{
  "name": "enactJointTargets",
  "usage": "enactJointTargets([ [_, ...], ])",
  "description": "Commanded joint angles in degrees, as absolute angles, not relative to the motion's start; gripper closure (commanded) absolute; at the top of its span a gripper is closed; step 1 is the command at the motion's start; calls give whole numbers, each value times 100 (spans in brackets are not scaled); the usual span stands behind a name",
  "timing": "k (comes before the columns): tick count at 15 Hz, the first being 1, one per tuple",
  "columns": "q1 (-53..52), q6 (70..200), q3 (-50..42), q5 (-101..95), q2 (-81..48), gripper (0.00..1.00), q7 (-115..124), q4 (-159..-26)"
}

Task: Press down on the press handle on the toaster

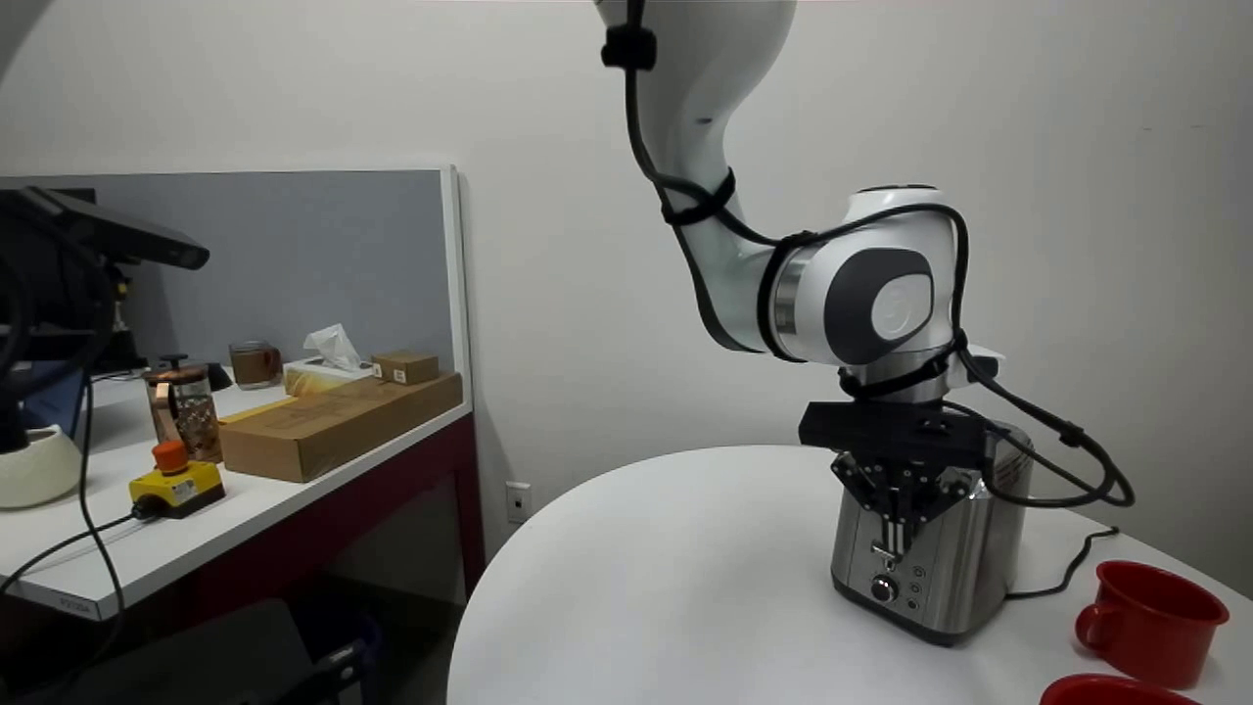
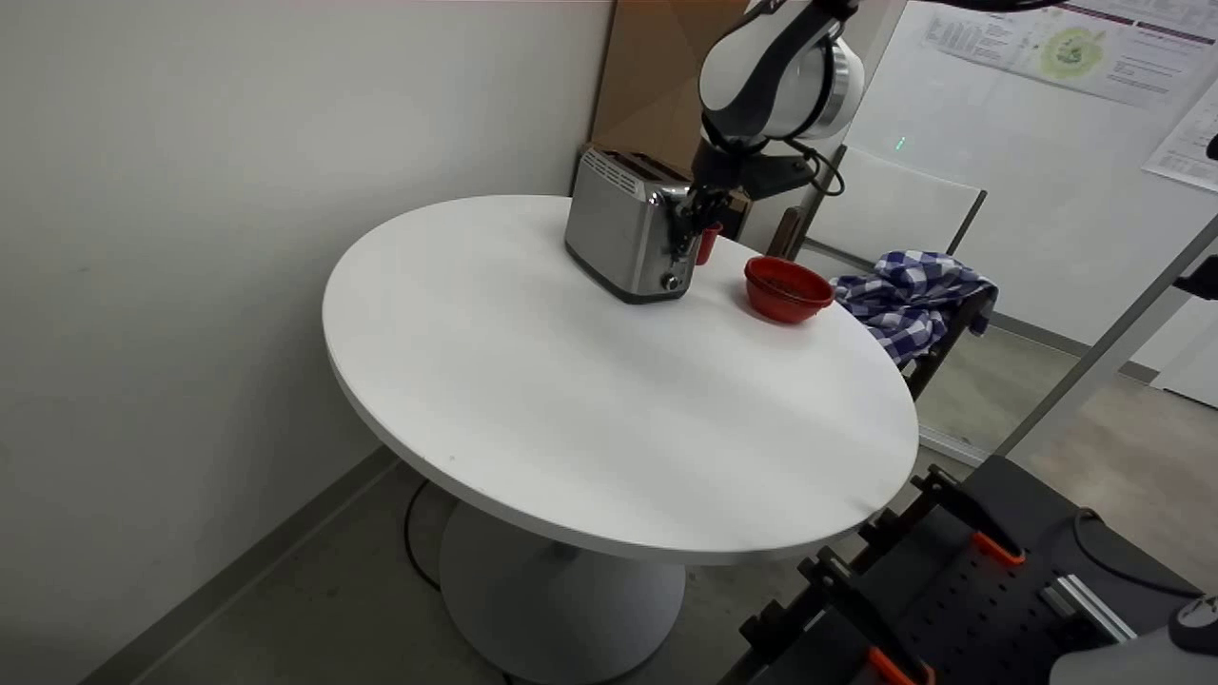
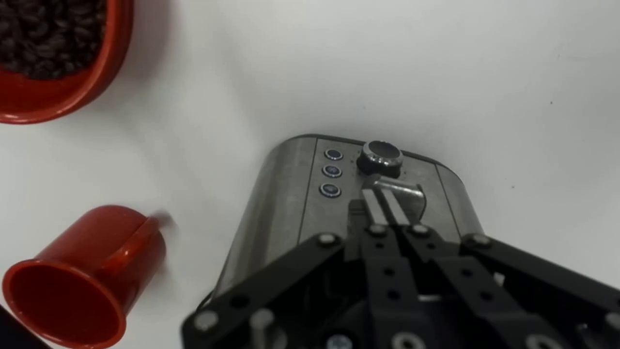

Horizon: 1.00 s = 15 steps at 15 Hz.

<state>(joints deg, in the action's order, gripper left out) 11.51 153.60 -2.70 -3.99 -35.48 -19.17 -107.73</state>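
The silver toaster [image 1: 964, 578] stands upright on the white round table and shows in an exterior view [image 2: 609, 224] and in the wrist view [image 3: 273, 208]. Its press handle [image 3: 410, 194] is a metal tab low on the front panel, just above the round knob [image 3: 382, 152]. My gripper [image 3: 377, 190] is shut, with its two fingertips close together at the press handle and overlapping it in the wrist view. In an exterior view the gripper [image 1: 896, 539] points down along the toaster's front, fingertips at the handle. I cannot tell for certain whether they touch it.
A red mug [image 3: 87, 271] stands beside the toaster. A red bowl [image 2: 785, 295] with dark beans stands near the table's edge. The toaster's black cord [image 1: 1067, 573] lies on the table [image 1: 626, 587]. A wall [image 2: 285, 114] is behind the toaster.
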Motion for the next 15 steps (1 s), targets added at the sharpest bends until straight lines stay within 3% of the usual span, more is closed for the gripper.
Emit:
enactJointTargets([
  [1,1067,15383,-327,-543,-3950,100,-1760,-10535],
  [9,1007,15260,-316,-639,-3986,100,-1711,-10525],
  [10,1001,15047,-328,-647,-3917,74,-1713,-10495],
  [12,1141,14529,-175,-439,-3731,67,-1787,-10404],
  [15,1325,13576,14,-117,-3470,45,-1975,-10282],
])
